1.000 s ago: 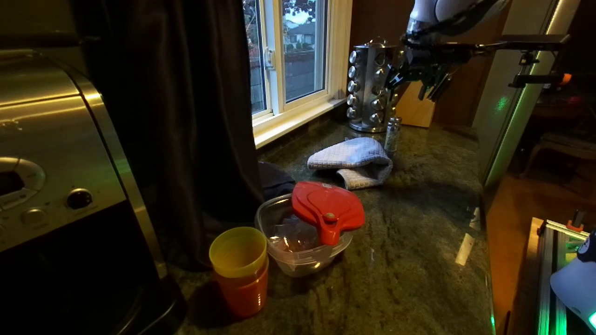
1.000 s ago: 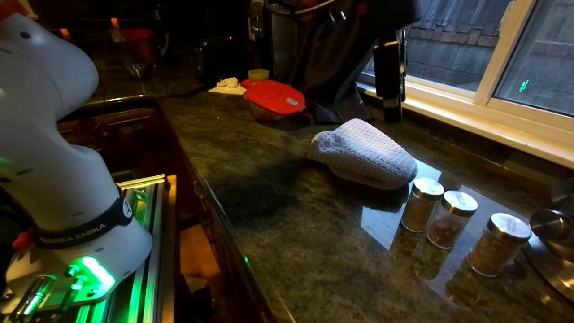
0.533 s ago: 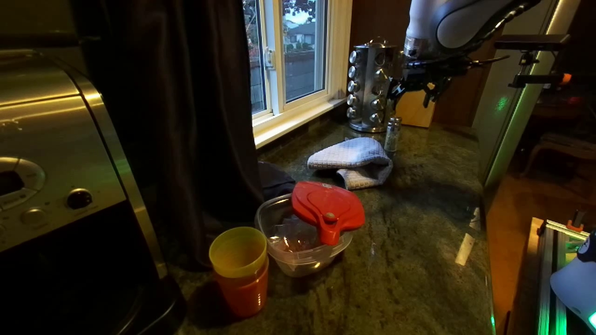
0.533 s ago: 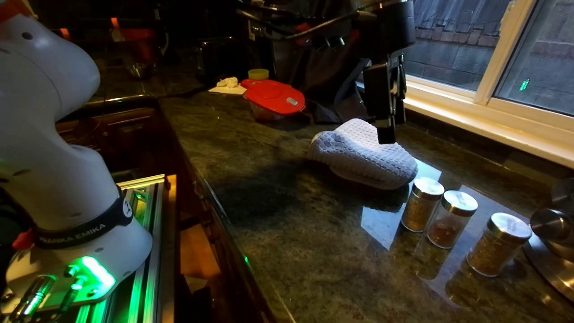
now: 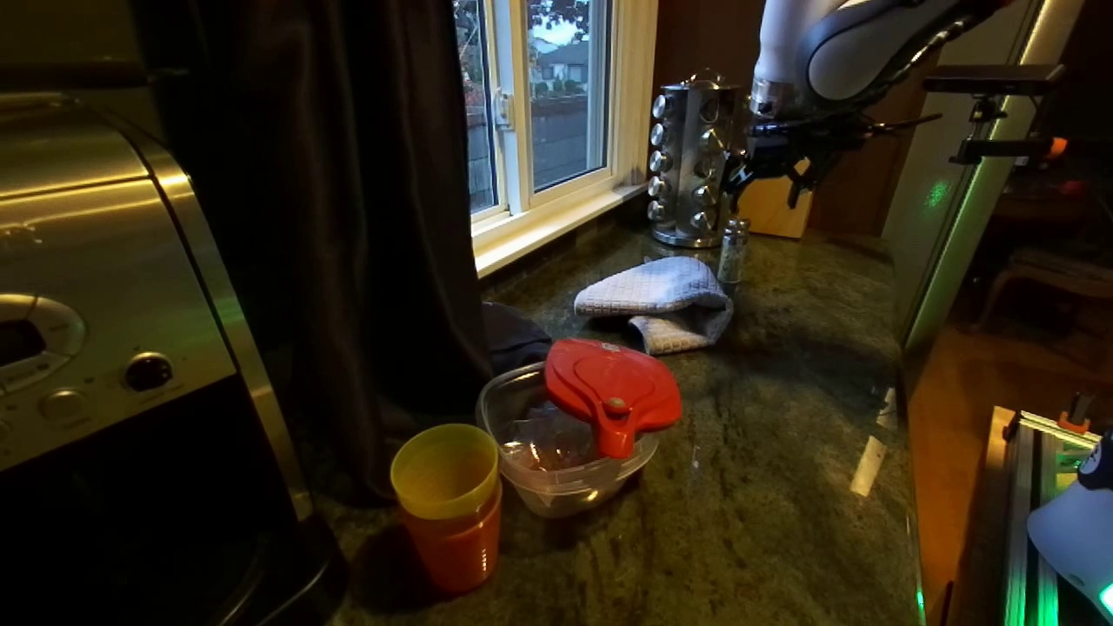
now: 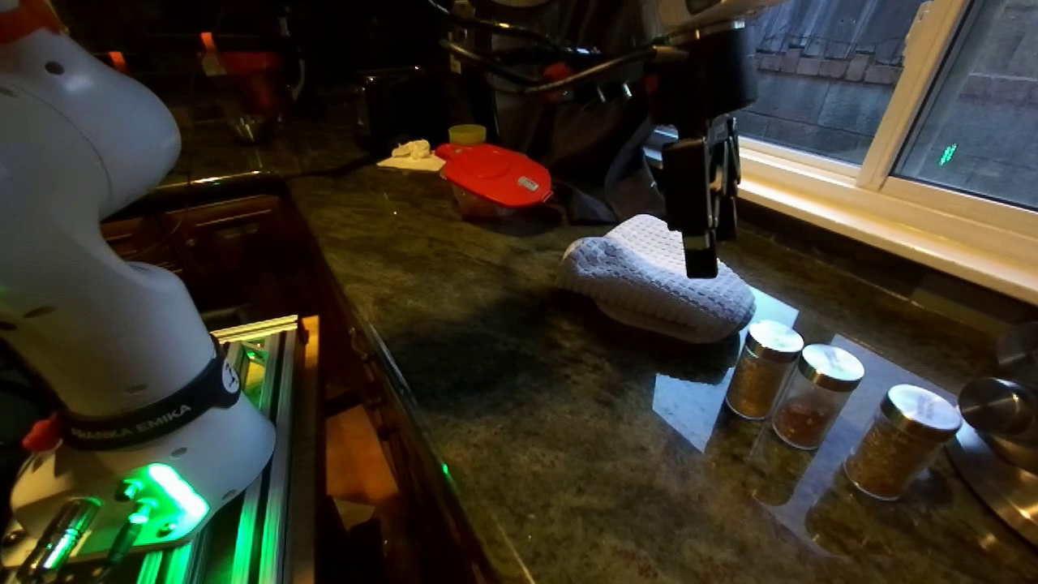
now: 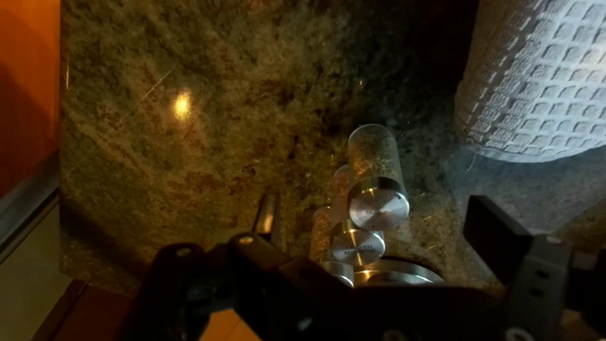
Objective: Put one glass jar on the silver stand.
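While the gripper (image 7: pixel 372 202) gapes wide and unladen, three lidded glass jars (image 6: pixel 817 396) hold brownish or reddish contents (image 6: pixel 798 423).

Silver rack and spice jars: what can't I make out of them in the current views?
Silver rack: in an exterior view, the gripper hides part of its right-hand edge.
Rack's round base: cut off by the picture's right edge in an exterior view.
Lowest jar lid in the wrist view: partly covered by the gripper.
Lettering on the middle jar's lid: too small to read in an exterior view.
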